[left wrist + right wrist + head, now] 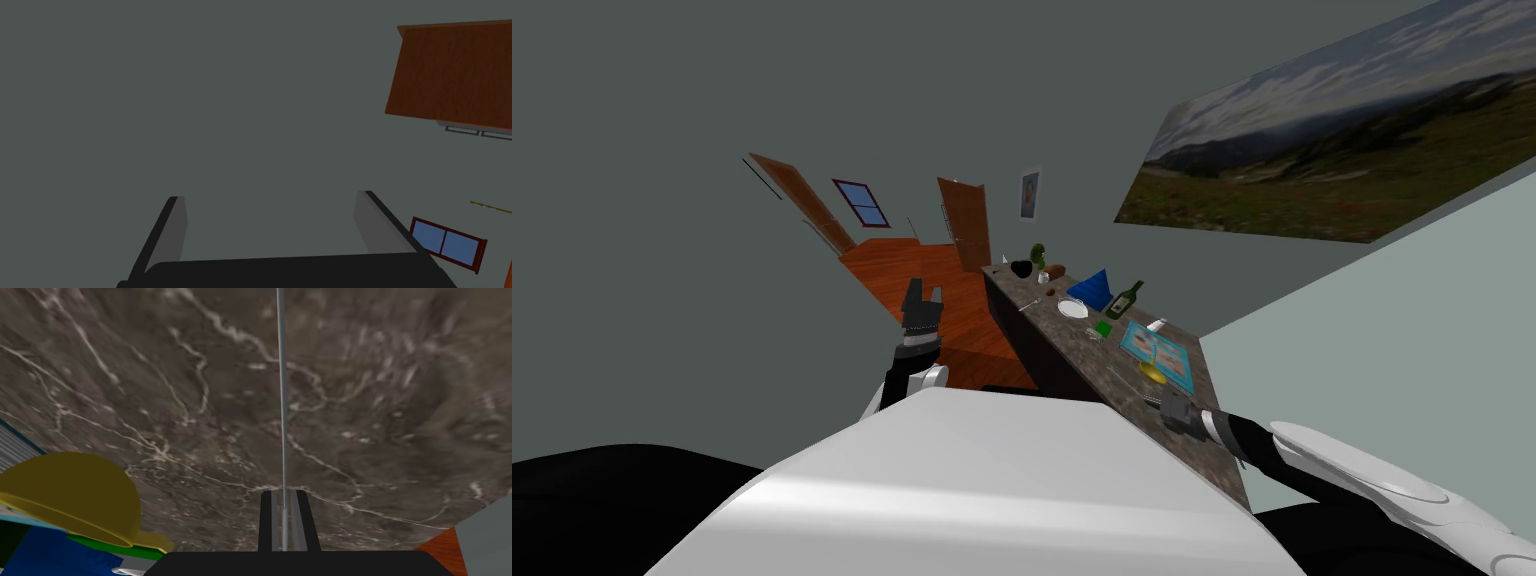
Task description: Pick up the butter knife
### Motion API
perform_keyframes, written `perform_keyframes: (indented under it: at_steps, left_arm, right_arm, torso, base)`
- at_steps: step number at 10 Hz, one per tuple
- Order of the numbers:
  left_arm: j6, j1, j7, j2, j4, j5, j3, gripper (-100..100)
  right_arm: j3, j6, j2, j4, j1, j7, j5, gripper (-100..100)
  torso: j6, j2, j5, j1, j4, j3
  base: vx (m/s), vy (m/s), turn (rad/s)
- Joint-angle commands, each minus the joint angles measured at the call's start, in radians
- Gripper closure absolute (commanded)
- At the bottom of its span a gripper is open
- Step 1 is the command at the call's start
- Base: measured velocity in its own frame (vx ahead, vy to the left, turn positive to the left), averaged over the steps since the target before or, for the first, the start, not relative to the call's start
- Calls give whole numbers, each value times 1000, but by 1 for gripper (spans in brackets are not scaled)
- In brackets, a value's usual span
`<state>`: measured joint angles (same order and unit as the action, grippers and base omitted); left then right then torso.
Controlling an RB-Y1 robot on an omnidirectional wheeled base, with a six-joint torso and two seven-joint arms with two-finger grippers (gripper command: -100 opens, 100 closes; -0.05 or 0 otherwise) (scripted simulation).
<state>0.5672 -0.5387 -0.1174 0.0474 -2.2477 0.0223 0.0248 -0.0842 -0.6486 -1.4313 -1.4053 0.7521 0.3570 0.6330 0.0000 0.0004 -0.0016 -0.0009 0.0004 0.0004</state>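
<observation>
Jaws pinch the butter knife [282,413], which seemingly points straight out.

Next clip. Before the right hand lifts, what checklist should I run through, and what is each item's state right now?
1. Right hand closed on the knife: ok, it is gripped from both sides.
2. Knife centred in the grip: ok, it runs straight out from the hand.
3. Knife off the counter: cannot tell.
4. Yellow dish apart from the knife: ok, it sits off to one side of the hand.
5. Left hand out of the way: ok, open, empty and away from the counter.
</observation>
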Motion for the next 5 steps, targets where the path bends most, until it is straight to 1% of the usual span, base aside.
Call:
perform_keyframes:
  at_steps: [1,2,3,4,5]
  left_arm:
    - [0,0,0,0,0,0,0,0]
    - [0,0,0,0,0,0,0,0]
    - [0,0,0,0,0,0,0,0]
    - [0,0,0,0,0,0,0,0]
    - [0,0,0,0,0,0,0,0]
  right_arm:
    - [0,0,0,0,0,0,0,0]
    - [21,-2,-28,-20,18,-7,-8,100]
    - [31,-10,-46,-26,22,-14,-13,100]
    - [21,-6,-33,-19,15,-8,-9,100]
    - [22,-8,-34,-17,14,-9,-9,0]
  torso:
    - [0,0,0,0,0,0]
    - [0,0,0,0,0,0]
    - [1,1,1,0,0,1]
    - [1,2,0,0,1,1]
    - [0,2,0,0,1,1]
  base:
    - [0,0,0]
    - [-12,-1,-127]
    - [-28,1,-161]
    - [-14,1,-30]
    - [0,0,0]
